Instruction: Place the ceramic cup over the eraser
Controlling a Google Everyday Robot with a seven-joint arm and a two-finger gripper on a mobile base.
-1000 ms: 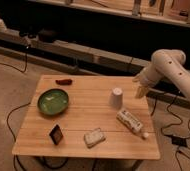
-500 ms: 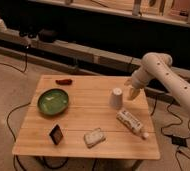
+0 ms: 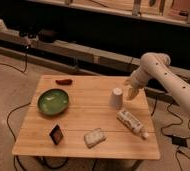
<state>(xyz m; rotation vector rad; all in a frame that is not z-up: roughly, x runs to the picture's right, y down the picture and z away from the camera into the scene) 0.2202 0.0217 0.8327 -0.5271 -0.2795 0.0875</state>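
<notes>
The white ceramic cup [image 3: 116, 97] stands upside down, narrow base up, on the right half of the wooden table [image 3: 83, 116]. My gripper [image 3: 130, 90] hangs just right of the cup, close beside it, at the end of the white arm that comes in from the right. The eraser [image 3: 56, 134], a small black block with a reddish-orange face, stands near the table's front left, far from the cup and the gripper.
A green bowl [image 3: 53, 101] sits at the left. A small dark-red elongated thing [image 3: 64, 81] lies at the back left. A pale whitish pad [image 3: 94, 137] lies at the front middle. A white labelled bottle [image 3: 131, 123] lies on its side at the right front. Cables run on the floor.
My arm and gripper have moved slightly left and down, closer to the cup. The cup and the other things have not moved.
</notes>
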